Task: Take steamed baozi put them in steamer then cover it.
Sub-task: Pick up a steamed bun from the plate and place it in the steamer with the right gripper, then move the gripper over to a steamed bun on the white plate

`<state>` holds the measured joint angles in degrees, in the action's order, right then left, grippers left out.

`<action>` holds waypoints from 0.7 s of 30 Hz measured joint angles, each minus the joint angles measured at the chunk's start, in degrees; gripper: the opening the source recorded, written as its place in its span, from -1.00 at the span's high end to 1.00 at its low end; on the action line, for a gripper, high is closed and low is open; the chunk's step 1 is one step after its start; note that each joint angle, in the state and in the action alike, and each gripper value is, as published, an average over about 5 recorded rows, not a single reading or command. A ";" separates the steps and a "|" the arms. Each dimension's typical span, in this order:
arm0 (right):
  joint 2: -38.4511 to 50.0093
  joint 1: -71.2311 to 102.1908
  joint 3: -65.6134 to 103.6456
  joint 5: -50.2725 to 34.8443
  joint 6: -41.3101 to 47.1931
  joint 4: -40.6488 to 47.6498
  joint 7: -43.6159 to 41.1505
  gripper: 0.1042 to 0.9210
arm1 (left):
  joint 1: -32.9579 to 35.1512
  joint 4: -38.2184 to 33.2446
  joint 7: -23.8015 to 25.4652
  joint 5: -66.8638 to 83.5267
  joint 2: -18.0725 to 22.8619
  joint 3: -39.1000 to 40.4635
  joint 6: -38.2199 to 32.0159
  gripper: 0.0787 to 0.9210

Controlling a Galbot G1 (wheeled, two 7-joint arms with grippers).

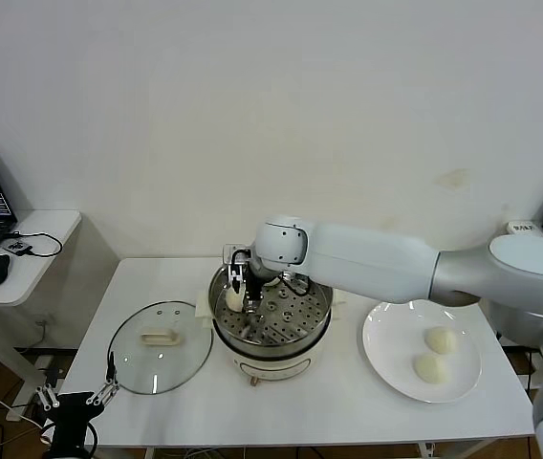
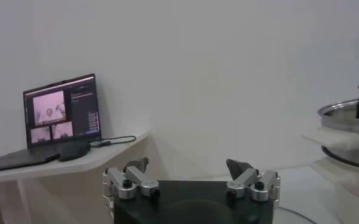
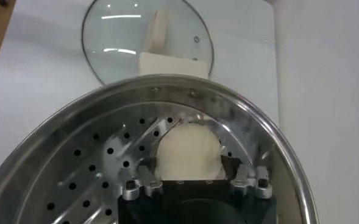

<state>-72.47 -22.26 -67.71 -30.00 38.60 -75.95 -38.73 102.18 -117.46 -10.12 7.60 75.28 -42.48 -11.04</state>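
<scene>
The right hand (image 1: pixel 238 292) is reaching across into the steamer (image 1: pixel 317 330), down at the side nearest the cover, and it has let go of one steamed baozi (image 3: pixel 189 151), which sits between its open fingers on the perforated tray (image 3: pixel 100 167). In the right wrist view the bun is sitting close to the steel wall, resting on the tray.

To do this well, I'd say the hand wants to keep its fingers open now, lifting straight up so the soft dough isn't dragged or dented. Setting it close to the wall looks like a sensible choice, since it leaves room for the rest.

As for contents: part of another bun is showing on the visible part of the tray, though the arm is hiding a strip of it. Two more steamed baozi (image 1: pixel 440 339) are waiting on the white plate (image 1: pixel 386 356) on the robot's right, well apart from the pot.

The cover (image 1: pixel 160 360) is lying flat on the table (image 1: pixel 348 411) just beside the steamer, handle up. The left hand (image 2: pixel 191 176) is parked low off the table's left edge, fingers spread open and holding nothing.
</scene>
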 measured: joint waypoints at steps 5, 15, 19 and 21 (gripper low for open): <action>2.46 -1.99 0.74 0.55 -1.17 -1.97 -2.59 -0.76 | 0.12 -0.12 -0.01 -0.04 0.00 0.03 0.00 -0.77; 14.49 -8.99 0.79 6.34 -8.06 -8.93 -13.42 -0.76 | 0.11 -0.40 -0.05 -0.15 -0.25 0.39 -0.02 -0.77; 21.12 -10.52 0.95 9.78 -11.88 -12.14 -17.72 -0.76 | 0.14 -0.44 -0.06 -0.37 -0.36 0.84 -0.02 -0.77; 24.57 -10.83 1.21 11.62 -13.67 -13.59 -19.55 -0.76 | 0.17 -0.34 -0.07 -0.45 -0.46 1.07 -0.03 -0.77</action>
<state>-47.90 -33.09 -66.50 -18.38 24.92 -89.54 -58.28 102.35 -117.80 -10.20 7.14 74.83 -41.41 -11.07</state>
